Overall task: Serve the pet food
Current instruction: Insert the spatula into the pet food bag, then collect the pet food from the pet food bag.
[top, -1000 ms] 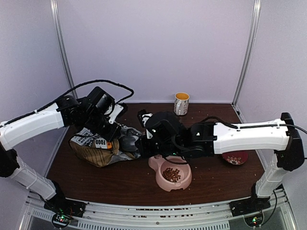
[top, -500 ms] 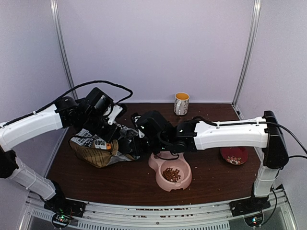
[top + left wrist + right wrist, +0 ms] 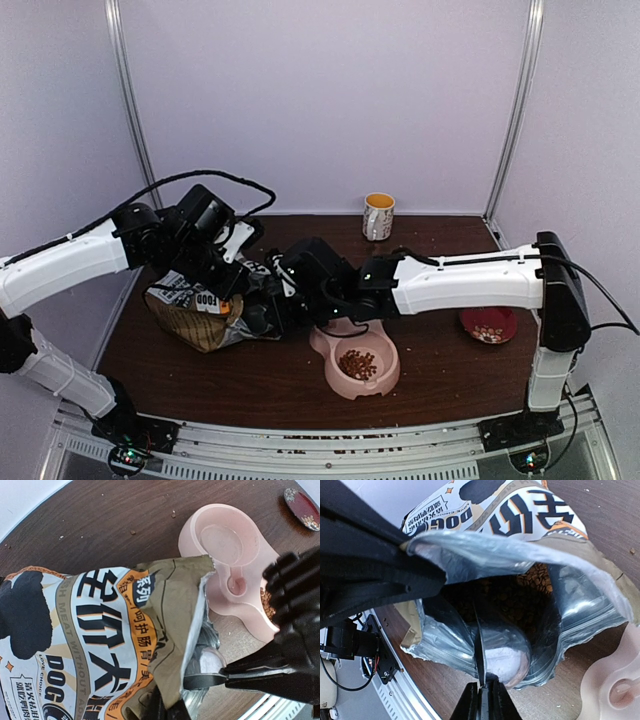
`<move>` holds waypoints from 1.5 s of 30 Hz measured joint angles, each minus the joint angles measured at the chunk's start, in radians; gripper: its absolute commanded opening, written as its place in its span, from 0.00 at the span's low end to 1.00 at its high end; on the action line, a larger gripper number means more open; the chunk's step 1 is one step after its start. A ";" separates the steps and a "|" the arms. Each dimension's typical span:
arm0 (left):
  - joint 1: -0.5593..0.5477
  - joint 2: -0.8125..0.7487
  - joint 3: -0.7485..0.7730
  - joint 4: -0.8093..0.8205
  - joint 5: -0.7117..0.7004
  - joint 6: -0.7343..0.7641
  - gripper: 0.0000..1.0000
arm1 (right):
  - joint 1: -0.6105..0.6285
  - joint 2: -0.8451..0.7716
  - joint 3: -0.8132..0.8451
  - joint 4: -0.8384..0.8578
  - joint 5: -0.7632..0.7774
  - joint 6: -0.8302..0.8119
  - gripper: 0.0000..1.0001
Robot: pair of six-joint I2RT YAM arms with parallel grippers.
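Note:
The pet food bag (image 3: 200,312) lies on its side, mouth toward the pink double bowl (image 3: 345,343). My left gripper (image 3: 167,707) is shut on the bag's upper lip and holds the mouth open. The right gripper (image 3: 484,694) is shut on the thin handle of a clear scoop (image 3: 506,656). The scoop's cup sits just inside the foil-lined mouth. Brown pet food (image 3: 532,582) lies deeper in the bag, beyond the cup. More kibble (image 3: 357,365) fills the bowl's near well. The bowl's far well (image 3: 222,537) looks bare.
A yellow-lined mug (image 3: 378,216) stands at the back of the table. A dark red plate (image 3: 489,326) with a few pellets lies at the right. Stray pellets (image 3: 133,531) dot the brown tabletop. The metal rail (image 3: 330,450) runs along the near edge.
My right arm has swung left from above the bowl and carried the scoop into the bag's mouth. The left arm and the bag have hardly moved.

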 measured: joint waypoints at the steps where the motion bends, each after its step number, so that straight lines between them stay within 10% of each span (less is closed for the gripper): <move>1: 0.000 0.000 -0.001 -0.001 0.000 0.000 0.00 | 0.007 0.000 -0.005 0.004 0.000 0.003 0.00; 45: -0.006 -0.006 -0.004 -0.014 0.003 0.000 0.00 | 0.034 0.115 0.075 0.037 0.330 0.018 0.00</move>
